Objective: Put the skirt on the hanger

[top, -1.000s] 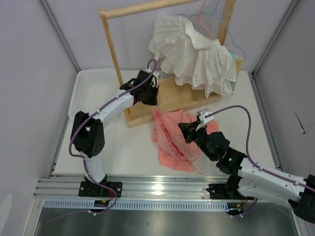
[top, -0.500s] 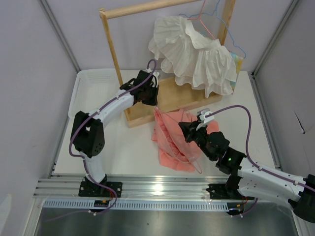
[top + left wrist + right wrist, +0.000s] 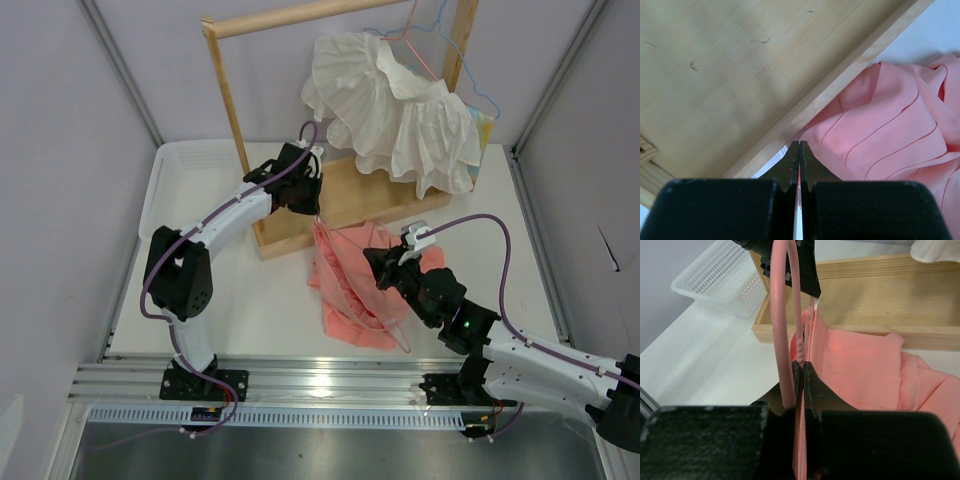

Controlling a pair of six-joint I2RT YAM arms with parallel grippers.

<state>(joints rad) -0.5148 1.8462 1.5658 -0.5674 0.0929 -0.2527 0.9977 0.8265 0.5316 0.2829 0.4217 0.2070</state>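
Observation:
The salmon-pink skirt lies crumpled on the white table in front of the wooden rack base; it also shows in the left wrist view and the right wrist view. My left gripper is shut on the skirt's top edge and holds it up beside the rack base. My right gripper is shut on the pale-pink hanger at its twisted neck, the hook looping up in front of the camera. The hanger's wire lies against the skirt; most of its frame is hidden in the cloth.
A wooden rack with a flat base stands at the back. A white ruffled garment hangs from its rail on a pink hanger. A white mesh basket sits at the back left.

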